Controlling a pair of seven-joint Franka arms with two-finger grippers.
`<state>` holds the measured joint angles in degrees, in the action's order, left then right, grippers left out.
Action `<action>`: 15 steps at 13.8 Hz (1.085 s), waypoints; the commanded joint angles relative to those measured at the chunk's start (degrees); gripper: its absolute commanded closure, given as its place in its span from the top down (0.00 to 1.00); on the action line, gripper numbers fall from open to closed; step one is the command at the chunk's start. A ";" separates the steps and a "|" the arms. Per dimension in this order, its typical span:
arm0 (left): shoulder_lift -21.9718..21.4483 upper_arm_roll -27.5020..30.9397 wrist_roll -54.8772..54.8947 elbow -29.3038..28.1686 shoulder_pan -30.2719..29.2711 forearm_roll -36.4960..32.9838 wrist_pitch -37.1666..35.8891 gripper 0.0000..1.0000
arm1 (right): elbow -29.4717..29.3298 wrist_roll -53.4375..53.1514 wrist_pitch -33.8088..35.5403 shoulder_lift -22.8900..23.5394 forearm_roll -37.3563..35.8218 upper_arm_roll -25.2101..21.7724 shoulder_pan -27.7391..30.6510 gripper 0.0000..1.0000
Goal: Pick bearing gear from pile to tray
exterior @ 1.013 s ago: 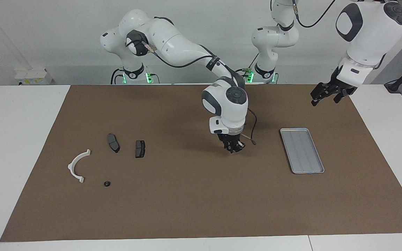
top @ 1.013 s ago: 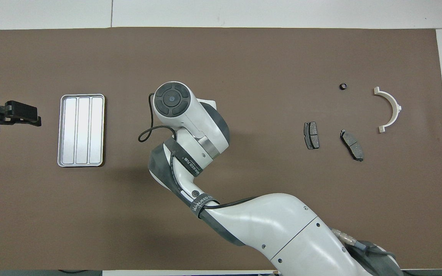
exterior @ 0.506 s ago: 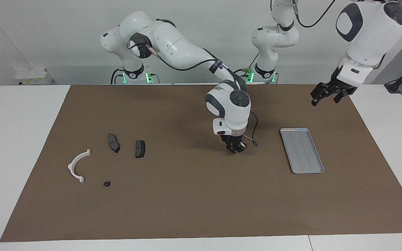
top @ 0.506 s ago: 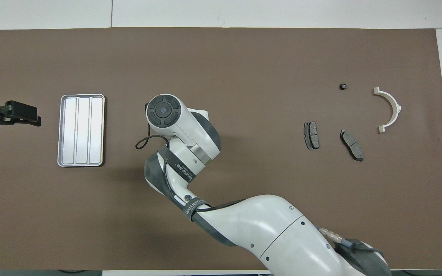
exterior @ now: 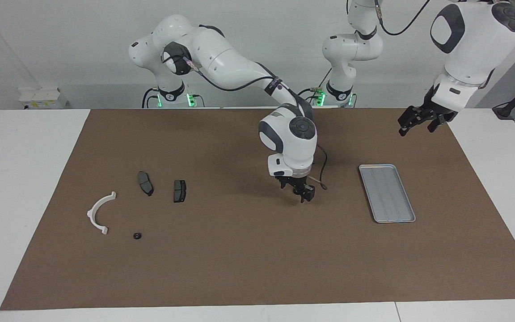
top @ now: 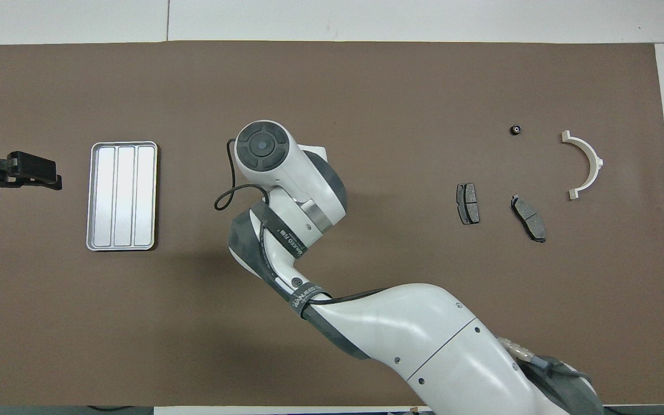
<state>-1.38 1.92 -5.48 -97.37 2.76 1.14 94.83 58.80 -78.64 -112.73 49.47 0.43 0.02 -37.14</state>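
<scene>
One tiny black gear lies on the brown mat beside the white half-ring bracket, toward the right arm's end; it also shows in the overhead view. The silver tray lies toward the left arm's end and holds nothing; it also shows in the overhead view. My right gripper points down, low over the middle of the mat, between pile and tray. In the overhead view its wrist hides it. My left gripper waits open in the air by the tray.
Two dark brake pads lie nearer to the robots than the gear. The bracket also shows in the overhead view. A black cable loops off the right wrist. The brown mat covers most of the white table.
My right hand shifted a little toward the tray, then back, and turned about its wrist over the middle of the mat. The left arm, pile and tray have not moved.
</scene>
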 commanded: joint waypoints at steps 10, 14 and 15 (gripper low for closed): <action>3.56 -0.51 -27.95 -6.34 12.41 0.53 12.10 1.00 | 3.16 71.05 15.44 -11.77 -0.16 2.52 32.64 1.00; 13.49 -0.42 -38.18 -5.82 20.07 0.53 21.44 1.00 | 6.94 78.99 11.94 -10.01 -5.77 2.52 36.70 1.00; 16.73 -0.25 -41.25 -5.21 22.96 0.44 23.62 1.00 | 8.25 78.99 10.09 -10.01 -6.57 2.52 36.97 1.00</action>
<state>10.23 0.45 -42.44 -104.16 21.85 1.47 115.42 64.09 -0.75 -99.23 39.81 -3.67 1.90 -0.48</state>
